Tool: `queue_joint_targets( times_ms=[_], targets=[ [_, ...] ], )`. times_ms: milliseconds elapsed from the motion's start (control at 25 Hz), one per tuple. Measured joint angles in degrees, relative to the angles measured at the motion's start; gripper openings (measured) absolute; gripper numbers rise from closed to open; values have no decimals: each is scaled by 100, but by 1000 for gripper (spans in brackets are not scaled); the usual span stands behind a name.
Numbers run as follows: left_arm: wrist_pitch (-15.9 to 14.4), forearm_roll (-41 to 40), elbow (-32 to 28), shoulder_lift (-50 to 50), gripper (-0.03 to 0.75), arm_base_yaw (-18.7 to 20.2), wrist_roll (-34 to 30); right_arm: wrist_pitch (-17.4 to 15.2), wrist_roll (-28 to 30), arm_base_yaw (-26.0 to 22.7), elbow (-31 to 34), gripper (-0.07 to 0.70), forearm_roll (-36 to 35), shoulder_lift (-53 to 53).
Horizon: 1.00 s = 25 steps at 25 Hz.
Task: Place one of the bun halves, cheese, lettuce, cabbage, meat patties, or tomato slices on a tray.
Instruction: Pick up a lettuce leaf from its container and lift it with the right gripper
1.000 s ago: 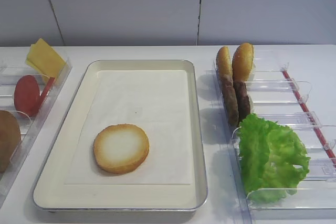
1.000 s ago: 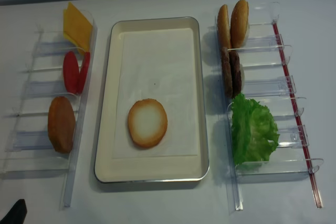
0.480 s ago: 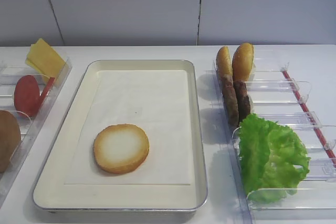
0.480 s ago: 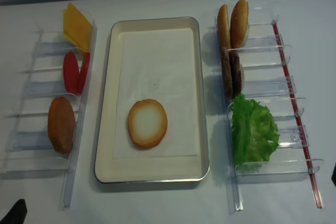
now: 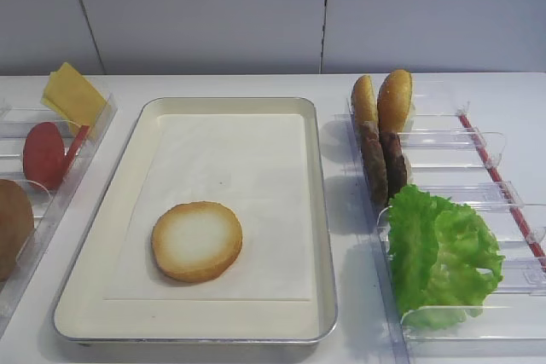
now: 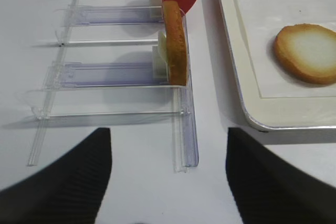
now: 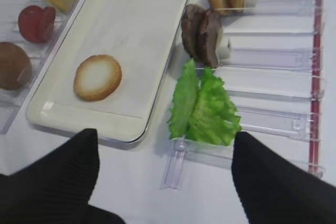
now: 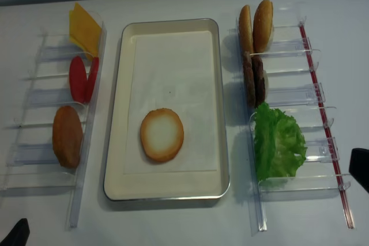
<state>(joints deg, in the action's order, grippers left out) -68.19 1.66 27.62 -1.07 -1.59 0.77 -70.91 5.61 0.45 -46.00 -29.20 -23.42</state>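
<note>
Nowhere is any writing legible. The wrist views show the right gripper (image 7: 163, 182) and left gripper (image 6: 168, 182), fingers spread wide, both empty; a bun half (image 8: 162, 135) lies pale face up on the tray (image 8: 115, 142).

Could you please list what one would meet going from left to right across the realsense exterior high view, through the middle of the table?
Left clear bin with the tomato slices → tray → bun half lying on the tray's liner → meat patties → right clear bin.
</note>
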Motion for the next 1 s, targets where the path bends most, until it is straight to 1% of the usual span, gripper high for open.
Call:
queue_joint_targets(
  times_ms=[120, 240, 440, 560, 800, 880, 1000],
  targets=[
    [0, 0, 0, 0, 471, 0, 0, -149, 0, 0, -143, 545, -318, -421],
    [0, 0, 0, 0, 471, 0, 0, -158, 13, 0, -218, 545, -794, -892],
    [0, 0, 0, 0, 471, 0, 0, -135, 355, 0, -232, 545, -1559, -1700],
    [0, 0, 0, 0, 471, 0, 0, -112, 530, 0, -232, 545, -1793, -2101],
    [0, 0, 0, 0, 471, 0, 0, -61, 744, 26, -232, 545, -1954, -2754],
    [0, 0, 0, 0, 471, 0, 0, -22, 753, 204, -232, 544, -1954, -2974],
    [0, 0, 0, 0, 471, 0, 0, 1, 755, 675, -232, 524, -1944, -3306]
  ],
)
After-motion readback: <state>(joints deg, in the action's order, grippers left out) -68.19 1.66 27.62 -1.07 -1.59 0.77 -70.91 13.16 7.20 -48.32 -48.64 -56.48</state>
